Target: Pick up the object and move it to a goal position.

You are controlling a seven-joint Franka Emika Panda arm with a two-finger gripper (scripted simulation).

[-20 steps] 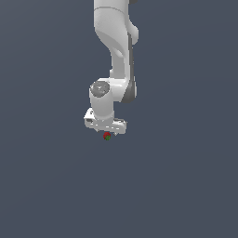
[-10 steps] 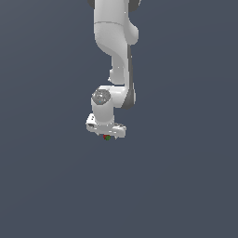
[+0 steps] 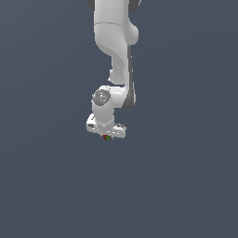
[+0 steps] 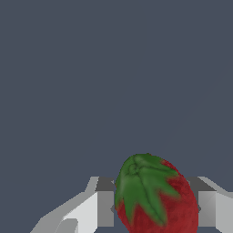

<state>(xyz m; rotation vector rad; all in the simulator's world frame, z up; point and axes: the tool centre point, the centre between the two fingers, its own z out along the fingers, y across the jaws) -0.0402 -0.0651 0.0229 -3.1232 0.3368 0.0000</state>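
The object is a small red strawberry-like blob with a green leafy patch (image 4: pixel 154 195). In the wrist view it fills the gap between my two white fingers (image 4: pixel 102 205), which press on both its sides. In the exterior view the white arm hangs down from above and my gripper (image 3: pixel 107 136) points downward, with the object (image 3: pixel 107 137) showing as a tiny red and green speck just under the hand. The gripper is shut on the object and holds it in the air.
Only a plain dark grey-blue surface (image 3: pixel 186 186) surrounds the arm in both views. No other objects, containers or edges show.
The arm has sunk slightly, carrying the object with it. The grip on the object has not changed.
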